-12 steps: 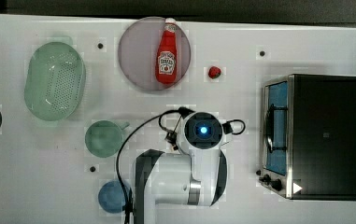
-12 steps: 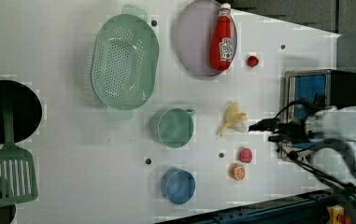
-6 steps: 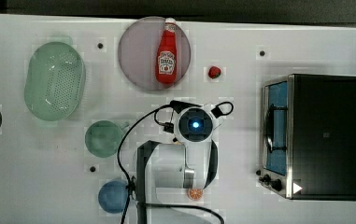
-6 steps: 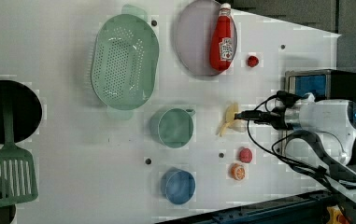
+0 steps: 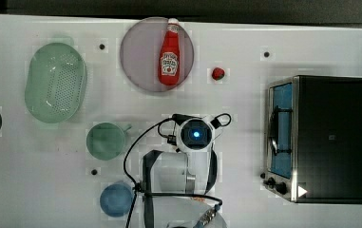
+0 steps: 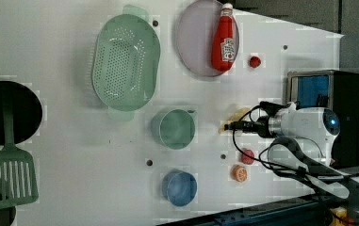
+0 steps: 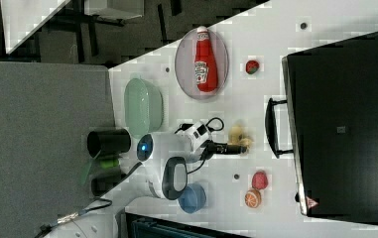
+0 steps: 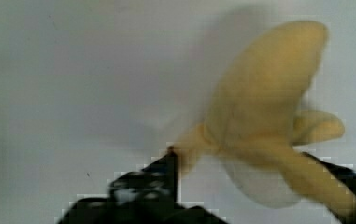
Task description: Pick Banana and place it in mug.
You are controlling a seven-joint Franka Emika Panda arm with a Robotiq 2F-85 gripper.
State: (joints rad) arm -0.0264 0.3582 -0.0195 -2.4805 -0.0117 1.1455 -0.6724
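Banana (image 8: 264,116) lies on the white tabletop (image 5: 36,166), and the gripper (image 6: 226,126) is down at it: in the wrist view one dark finger (image 8: 164,175) sits on one side of the peeled yellow fruit and the other dark finger shows at the far side, so the jaws stand apart around it; whether they are pressing on it yet I cannot tell. In the left view the banana lies just beside the pale-green mug (image 6: 175,128), on the left view's right of it, touching nothing but the tabletop. The mug stands upright and looks empty, with the perforated green basket (image 6: 125,61) above it in the left view and the blue cup (image 6: 179,187) below. So, as I judge it, the task is in its early part: the approach is made and the grasp is about to be taken, while the lift, the short carry to the mug and the drop are left.
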